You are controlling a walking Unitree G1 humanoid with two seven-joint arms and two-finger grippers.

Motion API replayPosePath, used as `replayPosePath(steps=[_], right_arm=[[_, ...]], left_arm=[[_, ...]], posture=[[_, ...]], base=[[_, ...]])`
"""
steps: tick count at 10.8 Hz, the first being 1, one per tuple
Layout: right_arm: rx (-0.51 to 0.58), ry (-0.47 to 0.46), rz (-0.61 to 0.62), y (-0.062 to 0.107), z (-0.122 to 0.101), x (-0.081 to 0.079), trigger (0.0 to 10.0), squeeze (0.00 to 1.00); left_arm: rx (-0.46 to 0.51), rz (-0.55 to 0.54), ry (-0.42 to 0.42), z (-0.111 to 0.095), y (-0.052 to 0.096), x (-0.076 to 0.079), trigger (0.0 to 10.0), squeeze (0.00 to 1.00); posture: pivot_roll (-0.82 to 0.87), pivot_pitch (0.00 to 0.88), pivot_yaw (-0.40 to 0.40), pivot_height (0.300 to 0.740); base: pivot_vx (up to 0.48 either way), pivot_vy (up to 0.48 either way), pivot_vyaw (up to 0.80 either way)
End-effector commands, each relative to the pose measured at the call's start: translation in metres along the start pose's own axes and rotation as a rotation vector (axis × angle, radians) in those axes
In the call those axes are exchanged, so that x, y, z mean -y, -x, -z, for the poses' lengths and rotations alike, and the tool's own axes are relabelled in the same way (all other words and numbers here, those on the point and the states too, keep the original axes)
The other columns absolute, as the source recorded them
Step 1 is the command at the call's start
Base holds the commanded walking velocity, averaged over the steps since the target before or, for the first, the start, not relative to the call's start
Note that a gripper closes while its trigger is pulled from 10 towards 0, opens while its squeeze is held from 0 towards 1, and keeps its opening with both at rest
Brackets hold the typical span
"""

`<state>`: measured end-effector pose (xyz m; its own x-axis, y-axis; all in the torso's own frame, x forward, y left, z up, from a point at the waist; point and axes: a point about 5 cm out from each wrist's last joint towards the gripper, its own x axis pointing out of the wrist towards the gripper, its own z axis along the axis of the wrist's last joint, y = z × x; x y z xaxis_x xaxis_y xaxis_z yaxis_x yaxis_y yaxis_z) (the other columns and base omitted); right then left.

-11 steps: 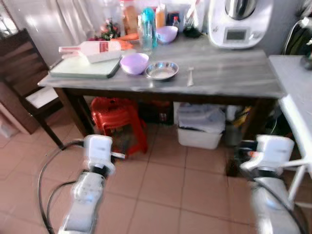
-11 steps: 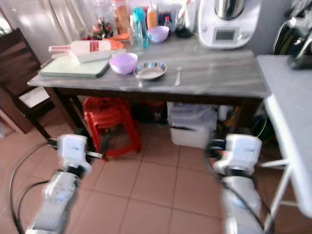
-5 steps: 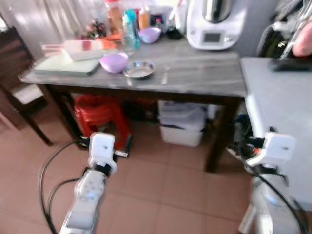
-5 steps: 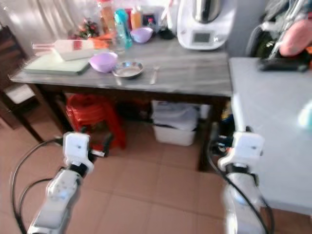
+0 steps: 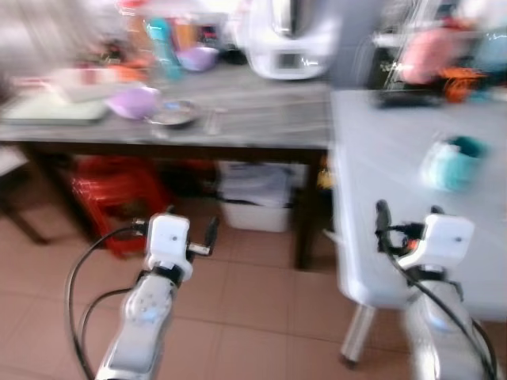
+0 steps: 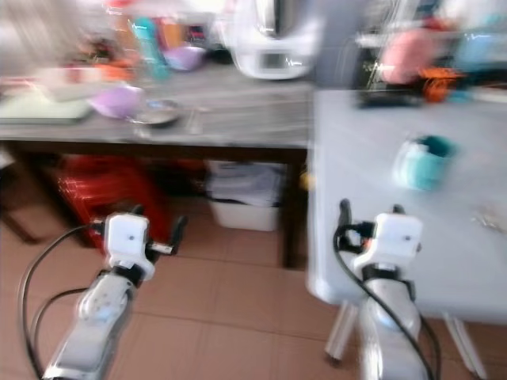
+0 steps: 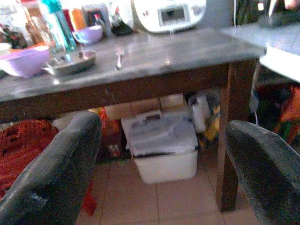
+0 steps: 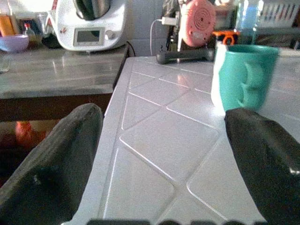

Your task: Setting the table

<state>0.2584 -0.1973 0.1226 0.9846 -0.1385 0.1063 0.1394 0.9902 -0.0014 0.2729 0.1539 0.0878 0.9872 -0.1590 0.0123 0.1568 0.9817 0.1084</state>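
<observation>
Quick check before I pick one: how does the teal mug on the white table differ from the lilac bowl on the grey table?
The teal mug is tall, upright and has a side handle; the lilac bowl is low, wide and has no handle. The mug stands apart on the white table, ahead of the right gripper; the bowl sits close beside a steel dish on the grey table. Both stand open side up.

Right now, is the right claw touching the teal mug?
Apart. The head views show white tabletop between the right claw and the teal mug.
</observation>
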Motion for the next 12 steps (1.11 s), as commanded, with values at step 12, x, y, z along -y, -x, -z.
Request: replayPosePath(steps=[12], right_arm=[[-0.027,-0.03,-0.003,-0.0033,0.0007,-0.0036,10.0,0.0]], left_arm=[[0.008,0.013,0.015,-0.0038,-0.0065,0.0048,10.0,0.0]], posture=[[0.03,0.018,0.081,0.74]], base=[[0.0,-0.339,0.0]])
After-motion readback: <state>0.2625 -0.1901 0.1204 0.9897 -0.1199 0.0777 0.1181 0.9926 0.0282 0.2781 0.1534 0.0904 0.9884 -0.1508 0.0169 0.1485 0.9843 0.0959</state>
